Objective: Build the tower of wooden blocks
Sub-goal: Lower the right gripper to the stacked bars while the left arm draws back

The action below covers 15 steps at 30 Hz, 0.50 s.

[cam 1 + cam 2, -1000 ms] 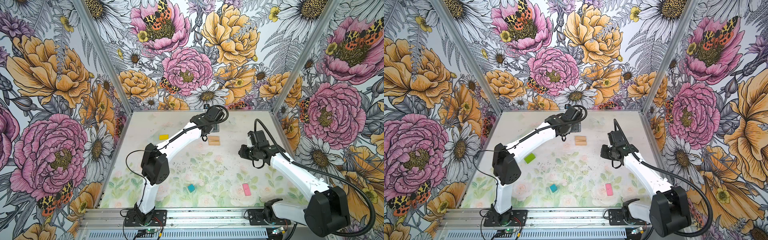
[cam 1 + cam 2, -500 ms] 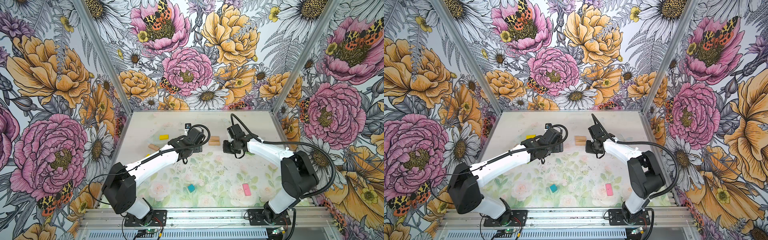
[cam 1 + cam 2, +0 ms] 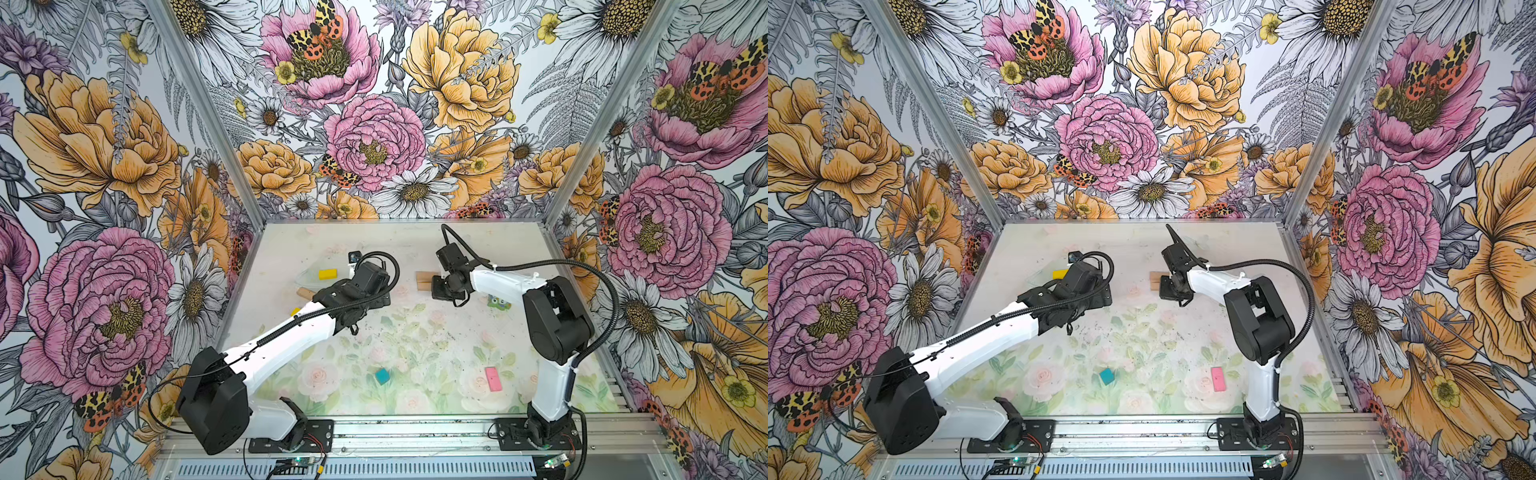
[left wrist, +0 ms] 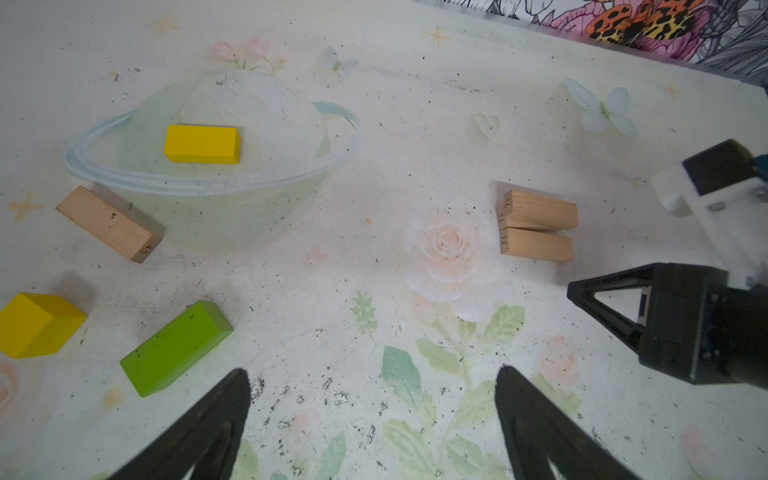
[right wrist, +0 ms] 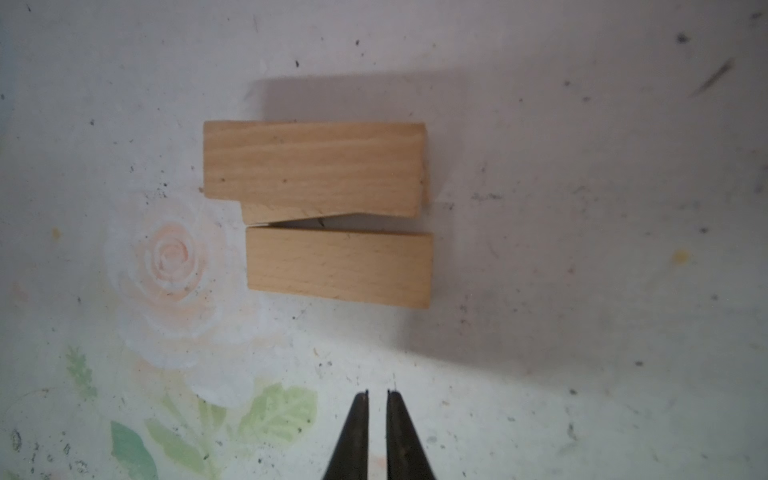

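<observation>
"Looking at the wood block tower point(image 5: 320, 199), is it safe?"

"Not very. It is only three tan planks. Two lie flat side by side, and one sits on the plank farther from the right gripper point(image 5: 377, 392), not lined up with it. The pile is just ahead of those tips, not touching them."

"Is that gripper holding a block?"

"No. Its jaws are almost closed, with nothing between them. I think if it pokes ahead like that, it could shove the near plank and knock the top one off."

"And the left gripper point(image 4: 372, 371)?"

"Its jaws are wide apart and empty. The lime green block point(image 4: 176, 347) lies just outside one jaw, so that jaw might bump it away. The yellow cube point(image 4: 37, 324) is farther out that way."
</observation>
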{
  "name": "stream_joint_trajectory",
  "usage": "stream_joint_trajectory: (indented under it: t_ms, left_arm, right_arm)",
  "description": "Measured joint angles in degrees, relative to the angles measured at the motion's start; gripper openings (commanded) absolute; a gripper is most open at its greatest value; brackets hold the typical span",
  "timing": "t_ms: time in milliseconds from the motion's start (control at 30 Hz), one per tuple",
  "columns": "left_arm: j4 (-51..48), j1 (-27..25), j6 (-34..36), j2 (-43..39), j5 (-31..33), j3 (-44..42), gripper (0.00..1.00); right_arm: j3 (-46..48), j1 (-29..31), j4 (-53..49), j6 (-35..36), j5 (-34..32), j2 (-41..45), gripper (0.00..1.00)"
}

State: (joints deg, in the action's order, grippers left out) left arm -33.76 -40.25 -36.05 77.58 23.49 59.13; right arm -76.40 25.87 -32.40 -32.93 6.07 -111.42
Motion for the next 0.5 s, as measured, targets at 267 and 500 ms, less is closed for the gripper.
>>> stream_joint_trajectory:
  t_ms: [267,500]
  left_arm:
    - [1.3,0.0,0.0,-0.1,-1.7,0.0,0.99]
    - [1.9,0.0,0.0,-1.2,-2.1,0.0,0.99]
  right_arm:
    - [-2.7,0.0,0.0,0.3,0.0,-3.8,0.13]
    - [-3.5,-0.1,-0.2,1.0,-0.3,-4.7,0.13]
